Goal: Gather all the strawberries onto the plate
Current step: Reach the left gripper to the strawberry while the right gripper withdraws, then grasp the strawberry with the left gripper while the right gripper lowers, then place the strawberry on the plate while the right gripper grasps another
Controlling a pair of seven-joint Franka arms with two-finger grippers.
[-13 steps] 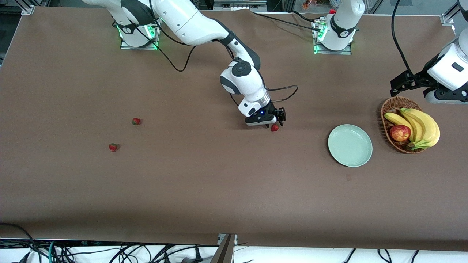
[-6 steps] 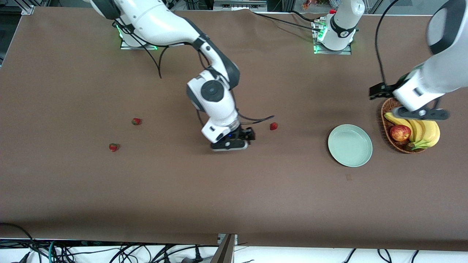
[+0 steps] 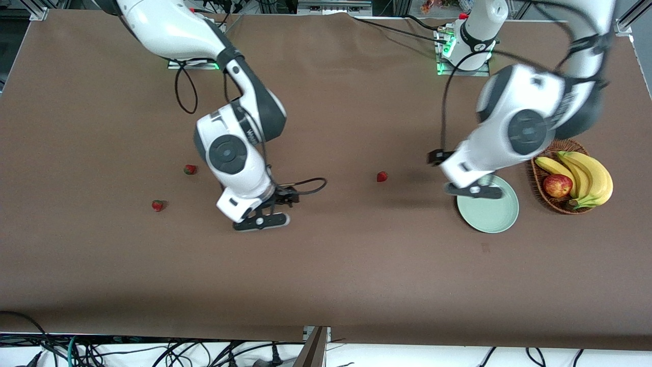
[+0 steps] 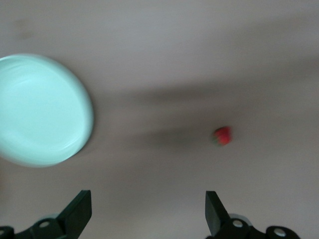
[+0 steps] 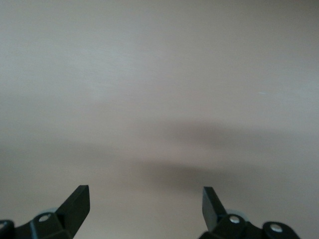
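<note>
One strawberry (image 3: 381,176) lies on the brown table between the two arms, apart from the pale mint-green plate (image 3: 496,216). Two more strawberries (image 3: 189,169) (image 3: 158,205) lie toward the right arm's end of the table. My left gripper (image 3: 472,190) hangs over the plate's edge, open and empty. In the left wrist view, the plate (image 4: 40,109) and the strawberry (image 4: 222,135) show past the left gripper (image 4: 148,214). My right gripper (image 3: 261,221) is over bare table between the middle strawberry and the other two. It is open, and the right wrist view shows only table past the right gripper (image 5: 144,211).
A brown wicker basket (image 3: 540,153) with bananas (image 3: 586,176) and a red-yellow apple (image 3: 557,185) stands beside the plate at the left arm's end. A cable loop (image 3: 308,184) trails from the right wrist.
The right gripper moved away from the middle strawberry and swung toward the right arm's end of the table. The left arm swung from over the basket to over the plate's edge.
</note>
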